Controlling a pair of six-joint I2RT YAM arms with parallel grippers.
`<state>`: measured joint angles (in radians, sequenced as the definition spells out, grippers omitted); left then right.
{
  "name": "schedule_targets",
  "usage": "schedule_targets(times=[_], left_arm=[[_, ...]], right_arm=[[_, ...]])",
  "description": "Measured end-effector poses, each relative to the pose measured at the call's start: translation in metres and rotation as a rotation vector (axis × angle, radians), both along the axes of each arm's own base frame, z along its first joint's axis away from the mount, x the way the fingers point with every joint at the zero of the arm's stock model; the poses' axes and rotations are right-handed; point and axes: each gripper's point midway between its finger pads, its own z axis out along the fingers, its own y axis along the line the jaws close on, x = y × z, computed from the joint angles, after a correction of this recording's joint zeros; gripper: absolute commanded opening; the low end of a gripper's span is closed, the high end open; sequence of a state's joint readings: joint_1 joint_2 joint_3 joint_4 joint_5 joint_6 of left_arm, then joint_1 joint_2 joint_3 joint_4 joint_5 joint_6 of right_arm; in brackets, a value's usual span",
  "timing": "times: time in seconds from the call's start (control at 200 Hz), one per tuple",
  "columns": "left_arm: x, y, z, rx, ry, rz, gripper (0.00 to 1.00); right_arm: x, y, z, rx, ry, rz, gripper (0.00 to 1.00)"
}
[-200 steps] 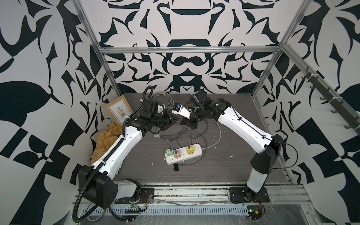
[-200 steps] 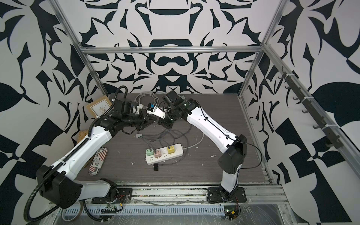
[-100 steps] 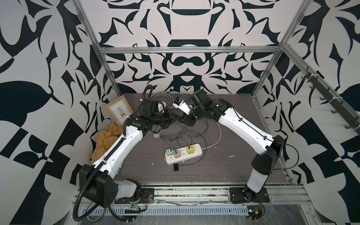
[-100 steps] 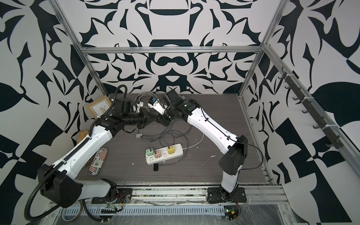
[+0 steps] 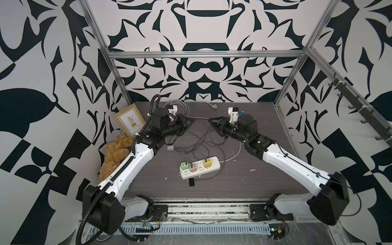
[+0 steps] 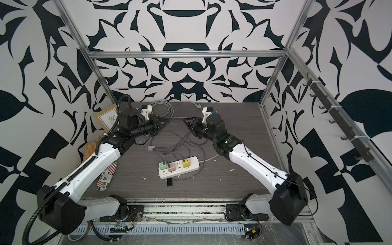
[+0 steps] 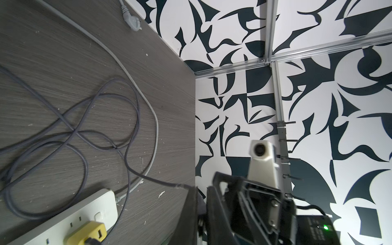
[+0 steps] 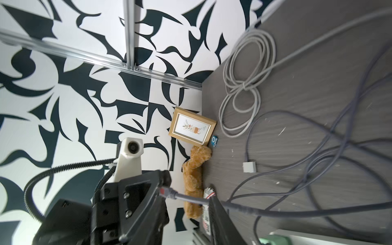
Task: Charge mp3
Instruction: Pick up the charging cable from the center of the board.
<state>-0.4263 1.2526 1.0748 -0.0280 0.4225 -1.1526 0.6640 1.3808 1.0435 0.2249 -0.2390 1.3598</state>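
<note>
The mp3 (image 8: pixel 214 141), a tiny blue square with a pale ring, lies on the table by the picture frame's corner; it shows only in the right wrist view. In both top views the left arm hides it. My left gripper (image 5: pixel 192 121) (image 7: pixel 200 191) is shut on the plug end (image 8: pixel 165 191) of a dark charging cable (image 7: pixel 127 161), held above the back of the table. My right gripper (image 5: pixel 210 121) (image 8: pixel 187 212) faces it a short gap away, open and holding nothing. The cable runs past the right gripper's fingertip (image 8: pixel 212 201).
A white power strip (image 5: pixel 212 165) with green, pink and yellow charger cubes lies mid-table, with a small black device (image 5: pixel 191 182) in front. Loose cables (image 5: pixel 201 142) sprawl behind it, beside a grey connector (image 5: pixel 170 147). At back left are a coiled grey cord (image 5: pixel 182 107), picture frame (image 5: pixel 130 118) and teddy bear (image 5: pixel 114 152).
The two grippers were together at the back middle. The right jaws have opened and the right arm has drawn back to the right. The left gripper has stayed shut on the cable end.
</note>
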Motion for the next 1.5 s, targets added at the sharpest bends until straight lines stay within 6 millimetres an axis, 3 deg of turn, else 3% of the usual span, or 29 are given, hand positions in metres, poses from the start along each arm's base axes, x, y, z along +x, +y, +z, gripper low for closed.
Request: schedule_targets(times=[0.17, 0.455, 0.65, 0.735, 0.84, 0.925, 1.045, 1.15, 1.32, 1.5], left_arm=[[0.005, 0.002, 0.006, -0.009, -0.034, 0.022, 0.0], [0.005, 0.005, 0.008, -0.012, -0.054, 0.043, 0.0], [0.007, 0.008, 0.009, -0.008, -0.06, 0.063, 0.0], [0.008, 0.009, 0.009, -0.006, -0.061, 0.07, 0.0], [0.01, 0.01, 0.008, -0.003, -0.061, 0.081, 0.0], [0.011, 0.01, 0.007, -0.001, -0.059, 0.085, 0.0], [0.013, 0.009, 0.003, 0.003, -0.051, 0.085, 0.0], [0.014, 0.009, 0.0, 0.007, -0.044, 0.085, 0.0], [0.014, 0.009, 0.0, 0.007, -0.043, 0.085, 0.0], [0.014, 0.009, 0.001, 0.007, -0.045, 0.089, 0.0]], right_arm=[[0.01, 0.036, -0.007, 0.165, 0.08, 0.013, 0.37], [0.015, 0.045, 0.013, 0.315, 0.072, 0.011, 0.38], [-0.007, 0.02, 0.012, 0.314, 0.084, -0.028, 0.43], [-0.017, 0.01, 0.023, 0.322, 0.072, -0.039, 0.43], [-0.029, 0.008, 0.042, 0.353, 0.041, -0.04, 0.43], [-0.046, 0.021, 0.048, 0.366, 0.035, -0.011, 0.44], [-0.06, 0.048, 0.04, 0.376, 0.043, 0.03, 0.44], [-0.053, 0.066, 0.018, 0.369, 0.055, 0.02, 0.43], [-0.032, 0.072, -0.019, 0.327, 0.066, -0.049, 0.43], [-0.021, 0.07, -0.017, 0.356, 0.029, -0.093, 0.41]])
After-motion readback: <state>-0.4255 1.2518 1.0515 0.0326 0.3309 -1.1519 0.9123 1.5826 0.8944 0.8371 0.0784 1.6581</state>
